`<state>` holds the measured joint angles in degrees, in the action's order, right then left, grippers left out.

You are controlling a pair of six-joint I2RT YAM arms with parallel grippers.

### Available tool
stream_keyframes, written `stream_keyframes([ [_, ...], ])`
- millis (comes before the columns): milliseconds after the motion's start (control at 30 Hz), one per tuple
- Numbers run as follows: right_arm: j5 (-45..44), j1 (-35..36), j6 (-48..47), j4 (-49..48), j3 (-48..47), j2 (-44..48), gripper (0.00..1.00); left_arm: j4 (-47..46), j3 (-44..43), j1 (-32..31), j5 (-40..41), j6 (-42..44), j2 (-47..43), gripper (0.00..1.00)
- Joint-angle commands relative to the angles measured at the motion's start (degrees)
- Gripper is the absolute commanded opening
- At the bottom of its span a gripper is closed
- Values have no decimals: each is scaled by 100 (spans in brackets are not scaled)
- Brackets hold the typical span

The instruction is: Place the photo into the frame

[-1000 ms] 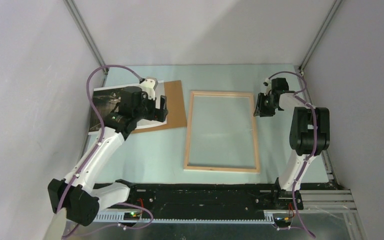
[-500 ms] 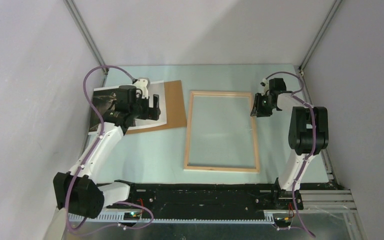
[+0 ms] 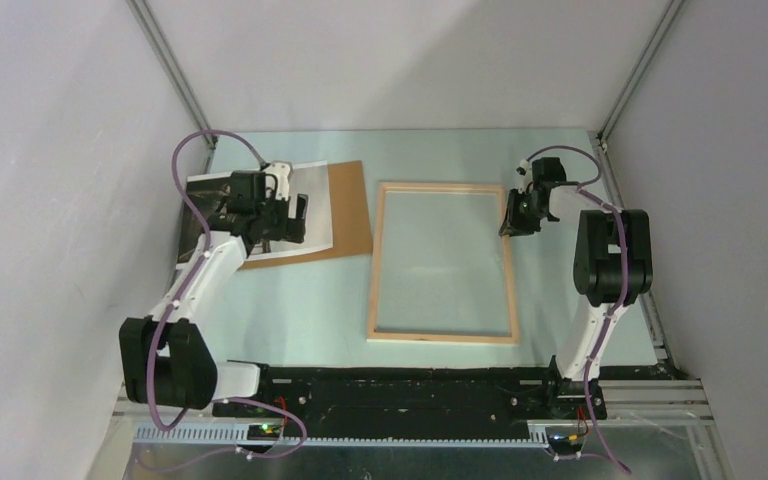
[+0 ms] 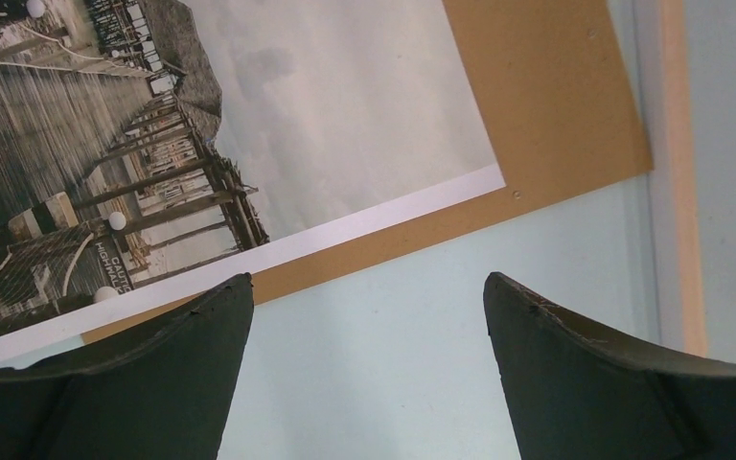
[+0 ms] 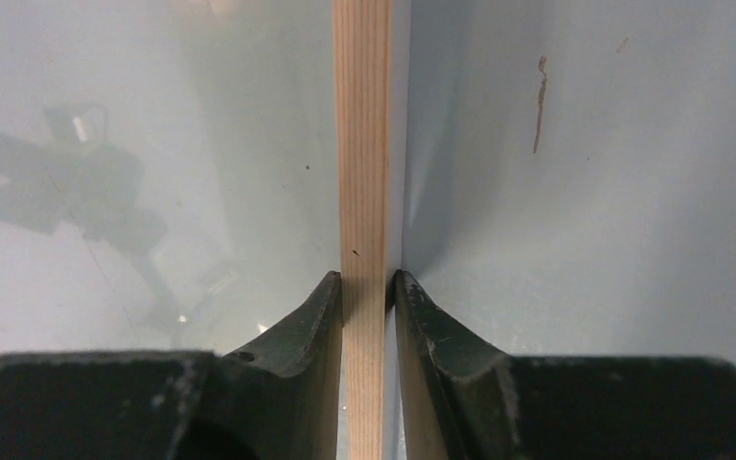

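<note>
The right claw [image 5: 368, 287] grips the frame [image 5: 359, 144] by its right rail, upper right; the left claw [image 4: 366, 287], spread wide, hangs over the photo [image 4: 326, 125] edge.

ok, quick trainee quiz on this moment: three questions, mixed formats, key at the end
1. True or false: the photo lies inside the frame.
2. The right gripper is clamped on: A the photo, B the frame's rail, C nothing.
3. Fill in: the left gripper, near the photo, has its jaws ____.

Key: 1 false; 2 B; 3 open.
</note>
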<state>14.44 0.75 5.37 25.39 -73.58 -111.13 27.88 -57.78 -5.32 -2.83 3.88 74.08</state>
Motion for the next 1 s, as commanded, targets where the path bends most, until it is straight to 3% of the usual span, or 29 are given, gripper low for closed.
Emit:
stream_keyframes([
  [0,-32,-222,192,-30,-231,-243,18,70,19,40,231,485,132,95],
  [267,-21,-558,528,-182,-253,-274,10,101,10,40,265,570,206,95],
  [467,55,-649,483,-170,-359,-321,12,141,-20,38,261,702,310,95],
  [567,33,-615,351,-107,-375,-303,23,184,-36,38,252,805,407,95],
  [733,-47,-523,191,-66,-373,-31,49,249,-49,32,265,1066,608,95],
  [967,-131,-127,-92,-65,-367,654,60,262,-2,-51,513,1386,794,95],
])
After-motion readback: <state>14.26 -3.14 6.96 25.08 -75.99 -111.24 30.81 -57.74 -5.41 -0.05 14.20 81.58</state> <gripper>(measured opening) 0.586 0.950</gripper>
